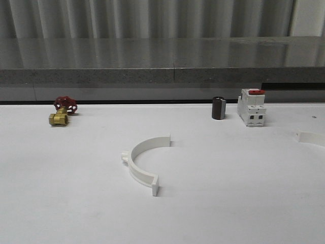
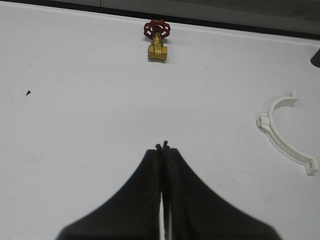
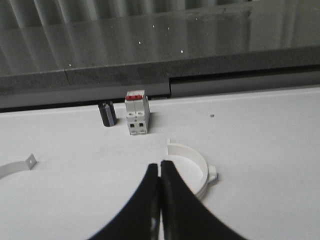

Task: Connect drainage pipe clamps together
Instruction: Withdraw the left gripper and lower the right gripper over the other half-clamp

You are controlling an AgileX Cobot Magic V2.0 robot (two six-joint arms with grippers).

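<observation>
One white half-ring drainage pipe clamp lies alone in the middle of the table, its open side facing right. The second clamp half lies at the table's right edge, partly cut off in the front view. In the left wrist view my left gripper is shut on nothing above bare table, with the middle clamp well off to its side. In the right wrist view my right gripper is also shut and empty, its tips still well above the table. An end of the middle clamp shows at the frame edge.
A brass valve with a red handwheel lies at the back left. A black cylinder and a white breaker with a red top stand at the back right. A grey ledge runs behind the table.
</observation>
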